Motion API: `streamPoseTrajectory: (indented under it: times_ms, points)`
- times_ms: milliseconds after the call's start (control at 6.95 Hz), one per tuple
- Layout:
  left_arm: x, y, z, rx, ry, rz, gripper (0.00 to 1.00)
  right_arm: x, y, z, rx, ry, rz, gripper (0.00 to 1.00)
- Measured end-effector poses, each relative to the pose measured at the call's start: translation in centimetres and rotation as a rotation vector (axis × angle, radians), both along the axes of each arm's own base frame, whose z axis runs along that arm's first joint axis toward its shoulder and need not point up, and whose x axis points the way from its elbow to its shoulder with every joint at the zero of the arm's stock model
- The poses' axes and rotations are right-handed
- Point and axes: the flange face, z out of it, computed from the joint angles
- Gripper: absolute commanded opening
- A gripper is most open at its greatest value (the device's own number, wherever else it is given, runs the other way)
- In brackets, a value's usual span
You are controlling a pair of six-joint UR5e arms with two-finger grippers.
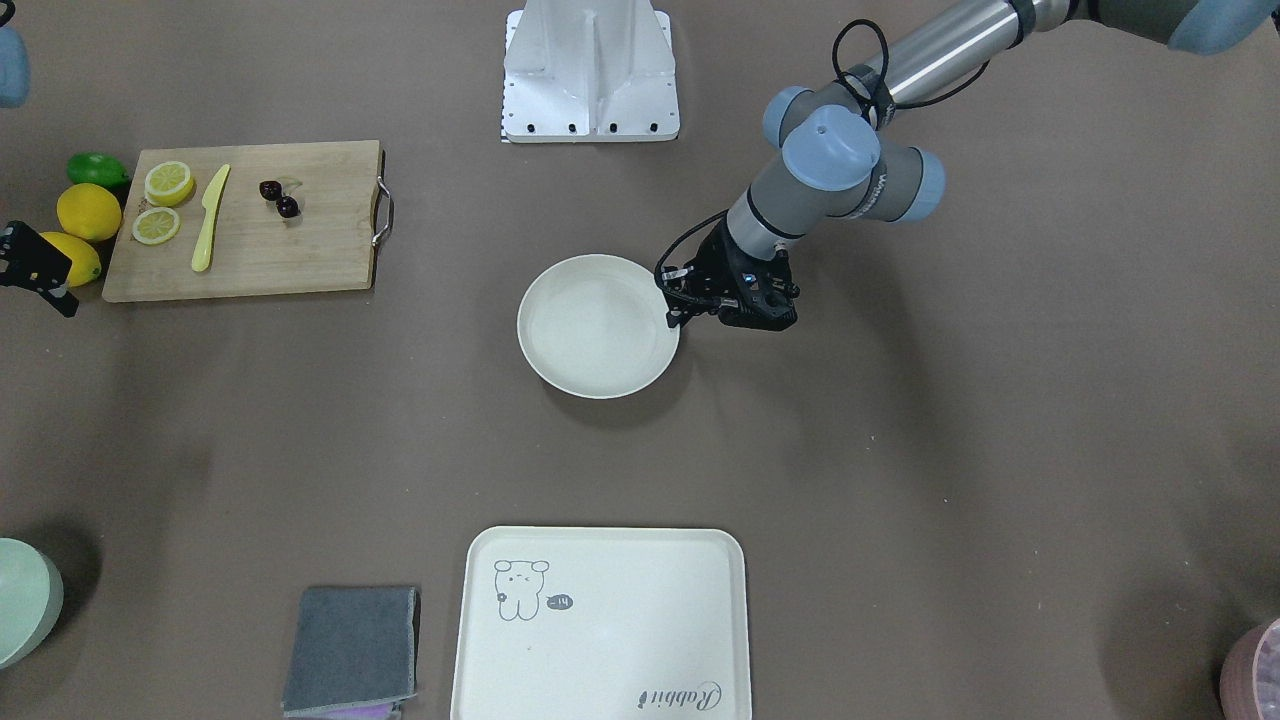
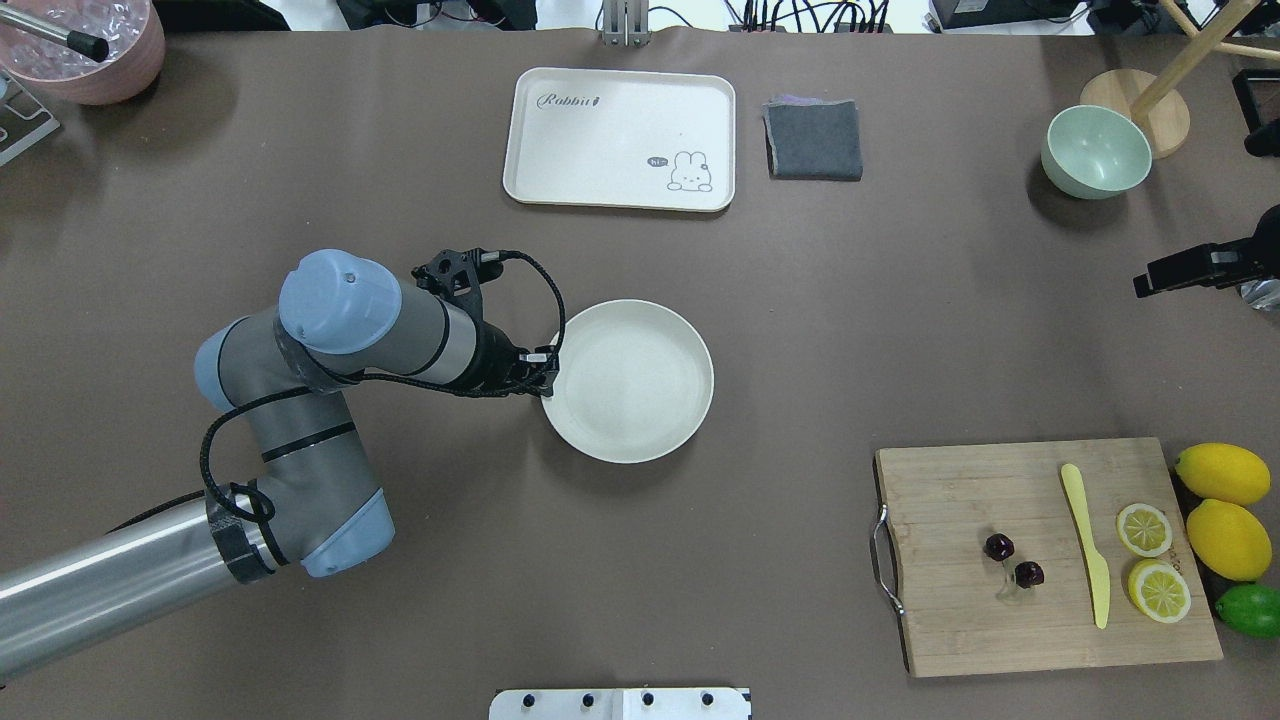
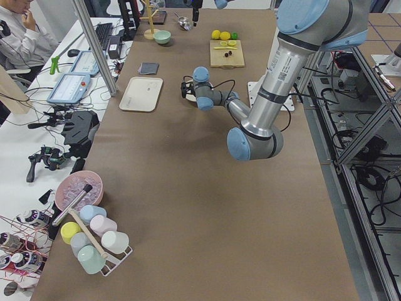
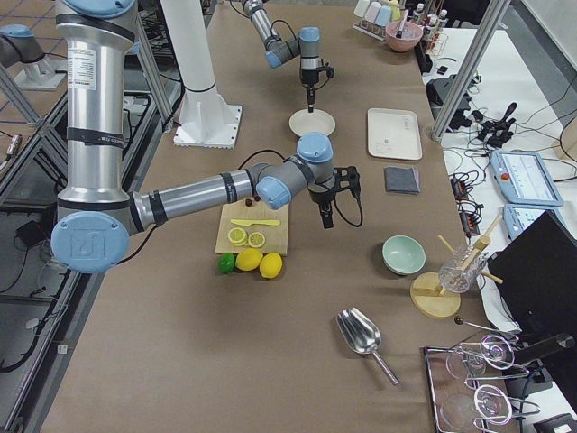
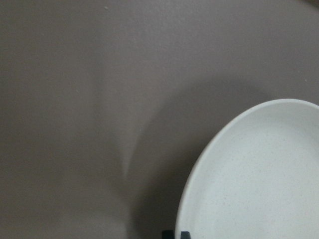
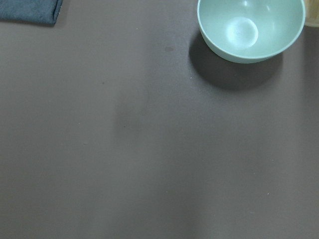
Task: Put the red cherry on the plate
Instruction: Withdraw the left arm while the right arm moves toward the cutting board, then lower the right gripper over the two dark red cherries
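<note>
- Overhead exterior view: the red cherry is seen lying on the cutting board, untouched, while the plate stands bare at mid-table; the step in hand is judged to be the setting down of the plate by the left gripper.
- The left gripper is placed right at the plate's rim. Only dark fingertip ends are shown at the bottom of its wrist view, so how far the fingers are parted cannot be told, but the rim is judged to be pinched.
- The right gripper hangs above the table beyond the board's far edge. No fingers are shown in its wrist view, so their spread cannot be told; nothing is seen held.
- From the right fingers the cherry lies lower and back toward the robot, apart from them. From the left fingers it lies well apart, past the whole plate.
- A good pick is judged to call for a descent over the thin stem or one ball, with the fingers parted only slightly.
- The knife beside the fruit is best left clear, and the glossy balls may roll if nudged.
</note>
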Motion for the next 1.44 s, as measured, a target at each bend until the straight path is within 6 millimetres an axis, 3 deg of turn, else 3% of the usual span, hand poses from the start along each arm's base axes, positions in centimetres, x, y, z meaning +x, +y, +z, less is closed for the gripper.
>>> streamPoseTrajectory:
  times_ms: [144,432,576,719,1007,1295,1439]
  points:
    - [0.2,0.2,-0.1,0.004,-0.001,-0.003,0.97,0.0,0.0,0.0,0.0,0.0,0.0,1.0]
    - [-0.3,0.1,-0.6,0.013,0.008,-0.009,0.98,-0.2,0.2,-0.5,-0.012,-0.012,0.009,1.0]
    - [-2.2,-0.6,-1.3,0.009,0.012,-0.017,0.98,-0.7,0.4,-1.0,-0.02,-0.022,0.011,1.0]
    - [-5.9,-2.2,-1.9,-0.014,-0.006,-0.02,0.98,-1.8,0.9,-1.9,-0.035,-0.034,0.013,1.0]
    - [-17.6,-5.1,-2.4,-0.008,-0.128,-0.014,0.98,-5.6,3.2,-4.3,-0.075,-0.05,0.022,1.0]
    - [-29.6,-7.3,0.3,0.073,-0.356,0.04,0.98,-10.3,6.3,-6.9,-0.115,-0.06,0.042,1.0]
    - [-36.4,-8.8,3.5,0.135,-0.457,0.091,0.98,-12.5,8.0,-7.9,-0.13,-0.062,0.054,1.0]
